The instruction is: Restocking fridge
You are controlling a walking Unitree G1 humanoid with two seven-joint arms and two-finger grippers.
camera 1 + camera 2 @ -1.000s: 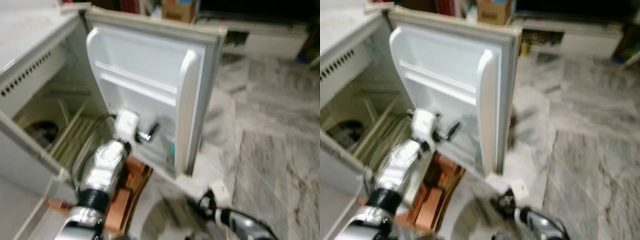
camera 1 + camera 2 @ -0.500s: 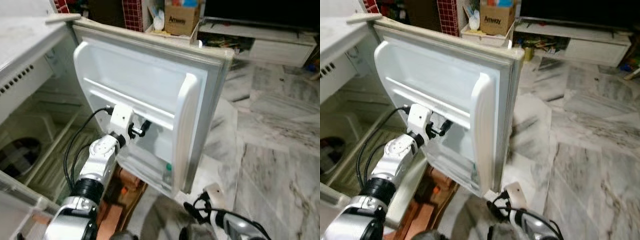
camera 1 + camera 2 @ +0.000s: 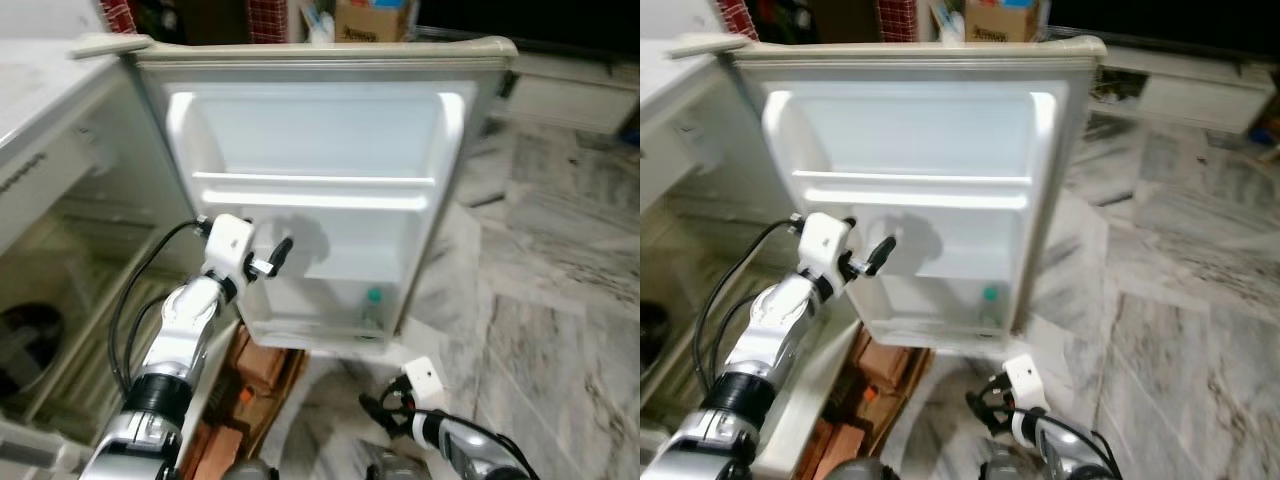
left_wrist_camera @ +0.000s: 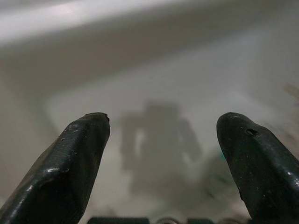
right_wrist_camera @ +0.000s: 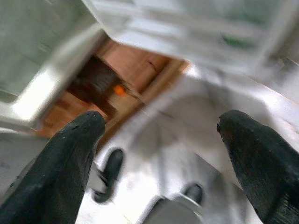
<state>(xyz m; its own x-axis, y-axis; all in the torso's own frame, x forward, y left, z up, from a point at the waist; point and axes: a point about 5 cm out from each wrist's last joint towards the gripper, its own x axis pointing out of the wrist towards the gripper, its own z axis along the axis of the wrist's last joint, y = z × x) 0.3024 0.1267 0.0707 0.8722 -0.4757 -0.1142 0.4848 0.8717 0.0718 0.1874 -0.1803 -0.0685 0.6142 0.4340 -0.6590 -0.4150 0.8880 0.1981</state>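
fridge door (image 3: 320, 140) swung wide, inner shelves facing the robot | green-capped bottle (image 3: 372, 308) in bottom door rack (sole stock visible) | left gripper (image 3: 268, 257) spread wide, empty, raised near door liner | right gripper (image 3: 985, 410) low, fingers apart, empty

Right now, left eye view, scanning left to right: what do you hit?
Fridge interior → left gripper, open, raised in front of the door's inner side → open fridge door → green-capped bottle in the door's bottom shelf → marble floor. The right gripper sits low, below the door.
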